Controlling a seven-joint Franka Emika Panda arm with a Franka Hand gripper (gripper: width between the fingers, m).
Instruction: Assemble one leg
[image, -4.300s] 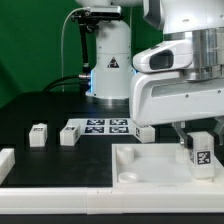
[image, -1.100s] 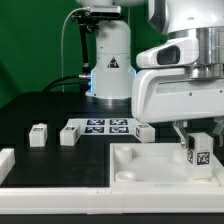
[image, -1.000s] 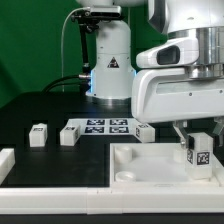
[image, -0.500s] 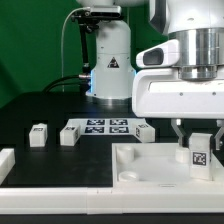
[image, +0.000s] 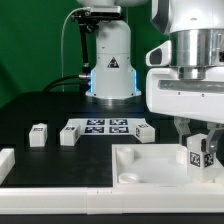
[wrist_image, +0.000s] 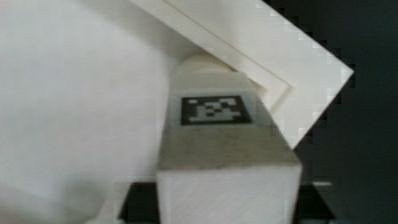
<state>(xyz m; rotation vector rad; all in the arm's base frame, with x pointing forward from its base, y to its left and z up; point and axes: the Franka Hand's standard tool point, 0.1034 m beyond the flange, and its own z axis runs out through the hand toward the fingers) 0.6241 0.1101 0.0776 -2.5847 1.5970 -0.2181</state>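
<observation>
My gripper (image: 197, 138) is shut on a leg (image: 197, 155), a small white block with a black-and-white tag, and holds it upright at the near corner of the large white square part (image: 140, 166), at the exterior view's right. Whether the leg's lower end touches the part is hidden. In the wrist view the leg (wrist_image: 221, 150) fills the middle, tag facing the camera, with the square part (wrist_image: 71, 100) beside and behind it; my gripper (wrist_image: 222, 205) grips its near end. Three more legs lie on the table: one (image: 38, 135), another (image: 68, 134), a third (image: 144, 131).
The marker board (image: 100, 127) lies flat between the loose legs, in front of the robot base (image: 110, 70). A white part's end (image: 5, 160) shows at the exterior view's left edge. The table is black.
The hand has turned about its upright axis with the leg in it. The leg's tagged face now points a little more to the exterior view's left. The loose legs have not moved.
</observation>
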